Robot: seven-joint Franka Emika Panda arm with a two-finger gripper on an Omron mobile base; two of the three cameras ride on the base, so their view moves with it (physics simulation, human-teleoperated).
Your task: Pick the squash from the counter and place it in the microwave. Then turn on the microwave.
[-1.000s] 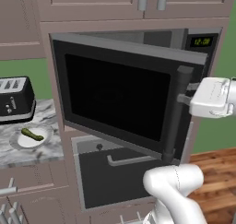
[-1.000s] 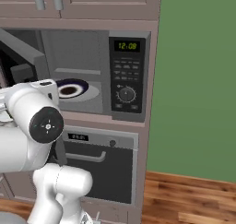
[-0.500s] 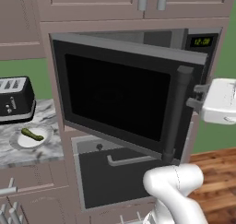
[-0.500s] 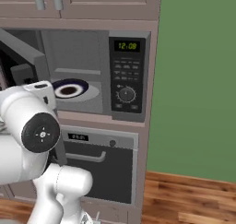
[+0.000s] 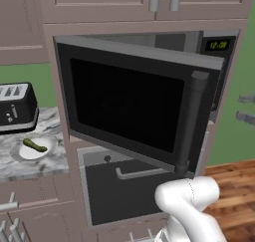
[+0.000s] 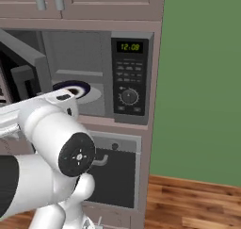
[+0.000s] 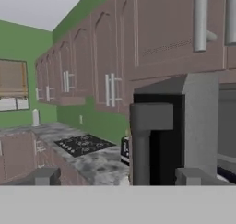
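Gripper (image 7: 120,178): spread wide, grips nothing, hovers just off the free edge of the microwave (image 5: 149,47) door (image 5: 129,104), beside its bar handle (image 5: 191,121). Leaves the cavity open, a turntable plate (image 6: 75,89) inside. Must probably swing round that door, which stands between hand and counter (image 5: 30,169). Well to the left and lower, in front of the toaster (image 5: 17,106): squash (image 5: 36,145) on a white plate (image 5: 20,151), long axis slanting across it, near the counter's front edge.

Counter (image 5: 30,165) bears toaster (image 5: 16,108), plated squash (image 5: 35,145)
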